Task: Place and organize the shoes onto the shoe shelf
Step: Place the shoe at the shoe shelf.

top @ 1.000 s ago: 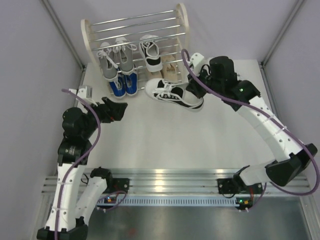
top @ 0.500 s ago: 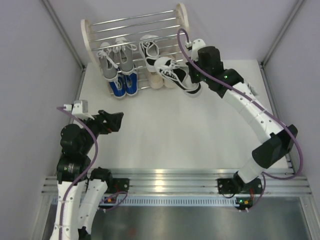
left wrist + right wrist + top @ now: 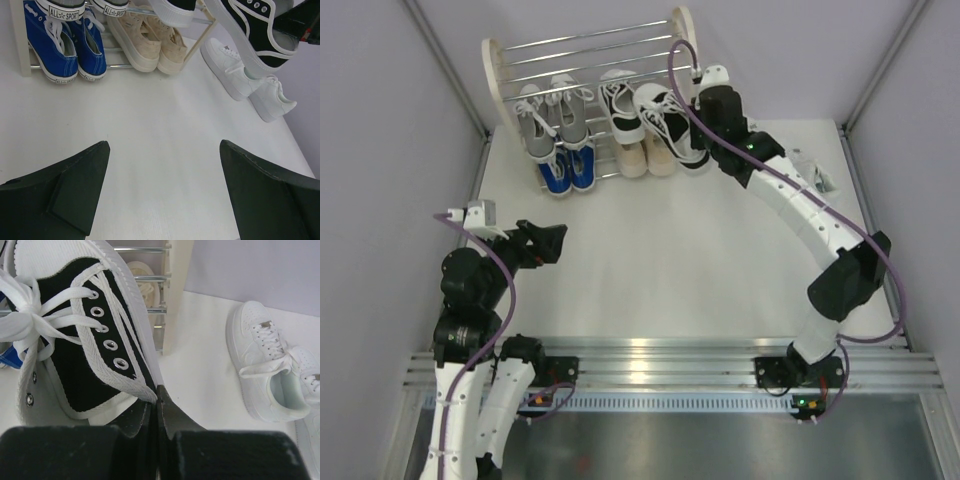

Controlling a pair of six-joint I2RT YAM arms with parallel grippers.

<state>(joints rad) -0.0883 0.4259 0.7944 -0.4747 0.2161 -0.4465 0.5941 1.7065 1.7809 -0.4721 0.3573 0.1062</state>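
The shoe shelf [image 3: 682, 30] stands at the back with a grey pair [image 3: 552, 120] and one black-and-white shoe [image 3: 622, 110] on its rods. Under them sit a blue pair [image 3: 567, 172] [image 3: 65, 40] and a beige pair [image 3: 645, 160] [image 3: 145, 40]. My right gripper [image 3: 698, 125] [image 3: 159, 396] is shut on the side rim of the other black-and-white shoe [image 3: 668, 125] [image 3: 75, 340]. It holds that shoe raised at the shelf's right end, over the beige pair. I cannot tell whether it touches the rods. My left gripper [image 3: 555, 240] [image 3: 162, 145] hangs open and empty over the table at near left.
A white pair [image 3: 240, 70] [image 3: 265, 365] lies on the table just right of the shelf. Grey walls close in on both sides. The metal rail with the arm bases [image 3: 660, 360] runs along the near edge.
My right arm has carried the black-and-white shoe from in front of the shelf level and back to the shelf's right end. My left arm drew back toward the near left.
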